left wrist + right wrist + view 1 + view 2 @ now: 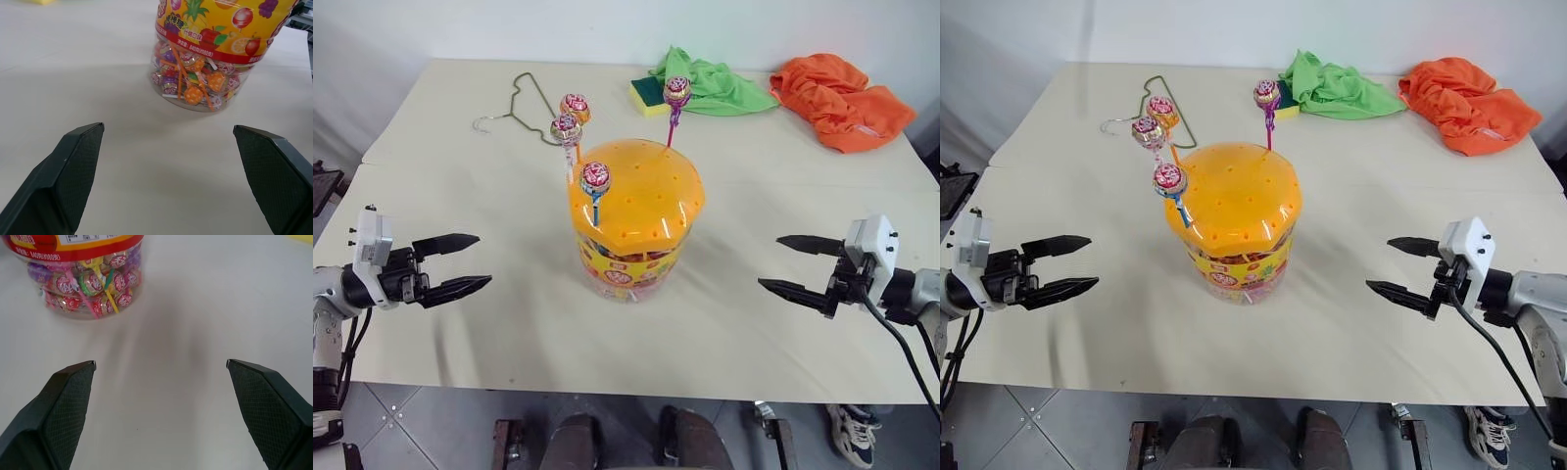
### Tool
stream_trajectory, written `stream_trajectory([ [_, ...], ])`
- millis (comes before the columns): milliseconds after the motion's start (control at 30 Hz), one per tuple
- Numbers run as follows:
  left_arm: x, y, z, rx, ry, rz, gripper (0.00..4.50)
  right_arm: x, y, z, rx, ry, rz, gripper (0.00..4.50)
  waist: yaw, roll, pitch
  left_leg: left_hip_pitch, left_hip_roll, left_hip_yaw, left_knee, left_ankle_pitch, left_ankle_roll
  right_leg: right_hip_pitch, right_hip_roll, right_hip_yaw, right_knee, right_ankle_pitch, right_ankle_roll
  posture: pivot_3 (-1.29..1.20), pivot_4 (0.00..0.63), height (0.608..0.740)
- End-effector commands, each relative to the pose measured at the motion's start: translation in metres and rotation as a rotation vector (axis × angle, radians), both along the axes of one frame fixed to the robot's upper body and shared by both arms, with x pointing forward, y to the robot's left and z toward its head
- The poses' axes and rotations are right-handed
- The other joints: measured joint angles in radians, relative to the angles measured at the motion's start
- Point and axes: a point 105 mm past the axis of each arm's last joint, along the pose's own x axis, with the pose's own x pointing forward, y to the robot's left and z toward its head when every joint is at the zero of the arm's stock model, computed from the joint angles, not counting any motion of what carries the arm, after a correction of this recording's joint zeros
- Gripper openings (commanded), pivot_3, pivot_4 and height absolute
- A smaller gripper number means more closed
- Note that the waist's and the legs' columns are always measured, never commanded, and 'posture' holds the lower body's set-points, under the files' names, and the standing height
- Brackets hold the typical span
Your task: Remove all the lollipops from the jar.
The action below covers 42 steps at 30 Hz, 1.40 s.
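Observation:
The jar is a clear tub with a yellow-red label and a domed orange lid, standing mid-table. Several lollipops stand upright with their sticks in the lid's holes: one on a blue stick at the front left, two behind it, and one on a pink stick at the back. More wrapped candies lie inside the jar. My left gripper is open, level, well left of the jar. My right gripper is open, well right of it. Both hold nothing.
A wire hanger lies at the back left. A yellow-green sponge, a green cloth and an orange cloth lie along the back right. The table's front edge runs well below both grippers.

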Motion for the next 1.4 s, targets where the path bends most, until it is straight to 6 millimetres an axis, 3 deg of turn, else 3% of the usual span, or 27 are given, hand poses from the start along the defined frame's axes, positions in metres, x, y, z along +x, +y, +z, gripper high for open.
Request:
stream_trajectory([
  [33, -0.005, 0.000, 0.013, 0.020, -0.068, -0.016, 4.50, 0.000, -0.002, 0.011, -0.018, -0.056, -0.003, 4.48, 0.000, 0.000, 0.000, 0.000, 0.000, 0.000, 0.001, 0.000, 0.000, 0.000, 0.000, 0.000, 0.001, 0.000, 0.000, 0.00, 0.150, 0.740],
  [300, -0.005, -0.013, 0.029, 0.026, -0.090, 0.007, 4.50, 0.000, -0.004, 0.015, -0.015, -0.060, -0.003, 4.48, 0.001, 0.000, 0.000, 0.000, 0.000, 0.000, 0.008, 0.000, 0.001, 0.000, -0.001, 0.002, 0.007, 0.000, 0.000, 0.00, 0.150, 0.740],
  [433, -0.011, -0.033, 0.045, 0.064, -0.193, -0.054, 4.50, -0.006, -0.005, 0.020, -0.013, -0.068, 0.025, 4.48, 0.001, 0.000, 0.000, 0.000, 0.000, 0.000, 0.009, 0.000, 0.001, 0.000, -0.001, 0.003, 0.007, 0.000, 0.000, 0.00, 0.150, 0.740],
  [667, -0.022, -0.066, 0.086, 0.014, -0.281, -0.143, 4.50, -0.012, 0.011, 0.052, 0.072, -0.106, 0.126, 4.48, 0.000, 0.000, 0.000, 0.000, 0.000, -0.001, 0.011, 0.000, 0.001, 0.000, -0.001, 0.004, 0.010, 0.000, 0.000, 0.00, 0.150, 0.740],
  [767, -0.032, -0.096, 0.090, -0.009, -0.296, -0.241, 4.50, -0.011, 0.013, 0.052, 0.085, -0.104, 0.151, 4.48, 0.000, 0.000, 0.000, 0.001, 0.000, 0.000, 0.011, 0.000, 0.001, 0.000, -0.001, 0.004, 0.010, 0.000, 0.000, 0.00, 0.150, 0.740],
  [933, -0.039, -0.127, 0.096, -0.044, -0.337, -0.362, 4.50, -0.016, 0.023, 0.058, 0.092, -0.108, 0.222, 4.48, 0.003, -0.001, 0.000, 0.000, -0.001, -0.001, 0.013, 0.000, 0.002, 0.001, -0.002, 0.004, 0.011, 0.000, 0.000, 0.00, 0.150, 0.740],
  [1400, -0.019, -0.148, 0.104, -0.094, -0.387, -0.439, 4.50, -0.036, 0.048, 0.085, 0.160, -0.202, 0.293, 4.48, 0.005, -0.001, 0.000, 0.000, -0.002, -0.002, 0.015, 0.000, 0.002, 0.001, -0.002, 0.004, 0.012, 0.000, 0.000, 0.00, 0.150, 0.740],
])
